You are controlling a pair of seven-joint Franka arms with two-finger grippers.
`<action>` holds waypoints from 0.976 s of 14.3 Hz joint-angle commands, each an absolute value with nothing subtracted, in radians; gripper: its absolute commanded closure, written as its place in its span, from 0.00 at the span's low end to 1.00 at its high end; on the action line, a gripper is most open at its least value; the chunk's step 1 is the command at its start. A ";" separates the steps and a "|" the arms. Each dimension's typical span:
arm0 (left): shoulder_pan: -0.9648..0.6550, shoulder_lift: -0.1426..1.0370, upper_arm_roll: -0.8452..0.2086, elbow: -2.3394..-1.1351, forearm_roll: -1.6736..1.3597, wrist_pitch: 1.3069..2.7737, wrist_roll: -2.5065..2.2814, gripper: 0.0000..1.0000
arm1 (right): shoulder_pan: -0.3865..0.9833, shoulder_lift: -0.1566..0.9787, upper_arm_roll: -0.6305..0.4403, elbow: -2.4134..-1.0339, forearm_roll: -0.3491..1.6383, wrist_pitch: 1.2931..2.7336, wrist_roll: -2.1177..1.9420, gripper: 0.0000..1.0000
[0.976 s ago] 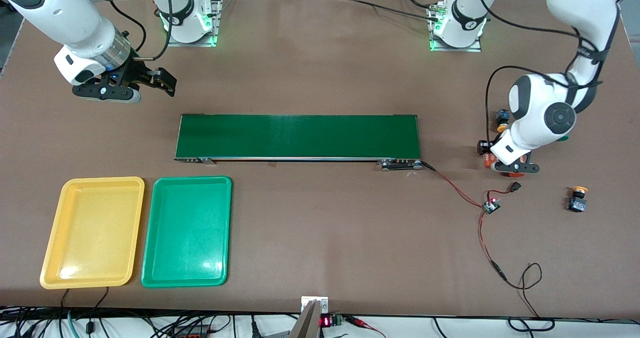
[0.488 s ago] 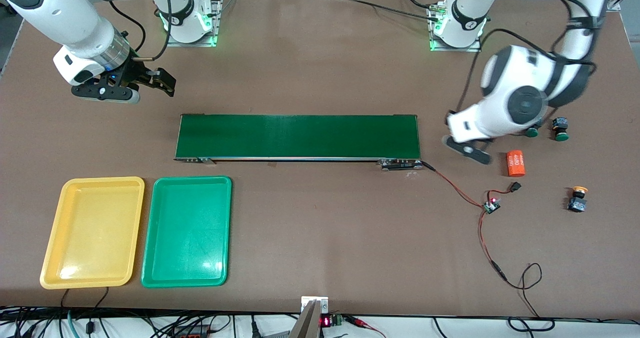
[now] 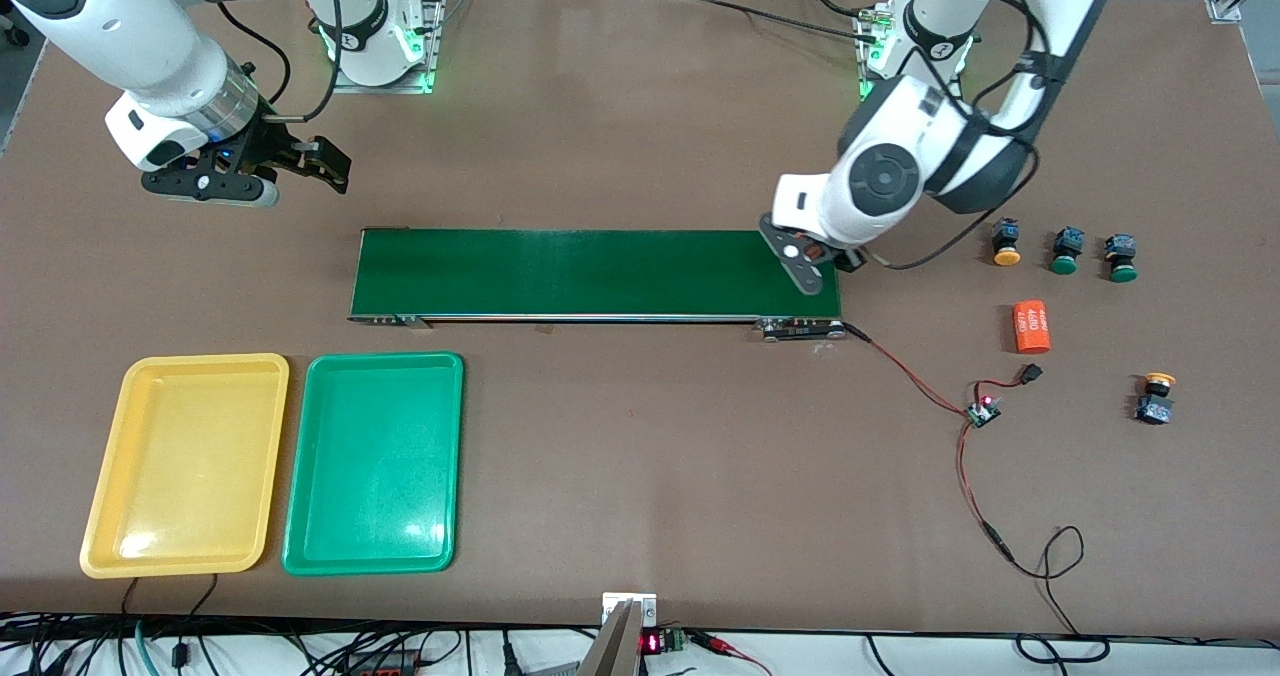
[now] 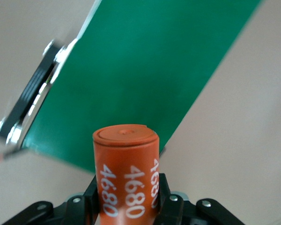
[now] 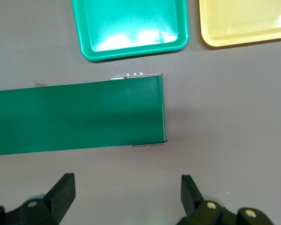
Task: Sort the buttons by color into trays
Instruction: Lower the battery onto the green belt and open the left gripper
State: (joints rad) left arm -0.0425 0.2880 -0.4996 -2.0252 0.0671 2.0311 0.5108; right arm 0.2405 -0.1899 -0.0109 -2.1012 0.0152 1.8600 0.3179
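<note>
Gripping an orange cylinder [image 4: 126,176] over the conveyor belt [image 3: 590,272], the left claw [image 3: 806,265] risks feeding it on for sorting. Four buttons [image 3: 1006,241] lie near the left arm's worktop edge; the right claw [image 3: 262,168] waits open above the bare table.

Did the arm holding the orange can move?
Yes. The left end effector, gripping an orange cylinder, went from beside the buttons to over the conveyor belt end.

Left claw [image 4: 129,206] clamped on orange "4680" cylinder [image 4: 126,176], over green conveyor belt's [image 4: 140,75] end, brown table [image 4: 243,140]
</note>
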 commanded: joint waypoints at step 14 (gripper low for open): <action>-0.064 0.324 -0.502 -2.011 0.239 2.116 0.758 0.00 | 0.239 -0.192 -0.012 -2.111 0.025 1.871 0.333 0.00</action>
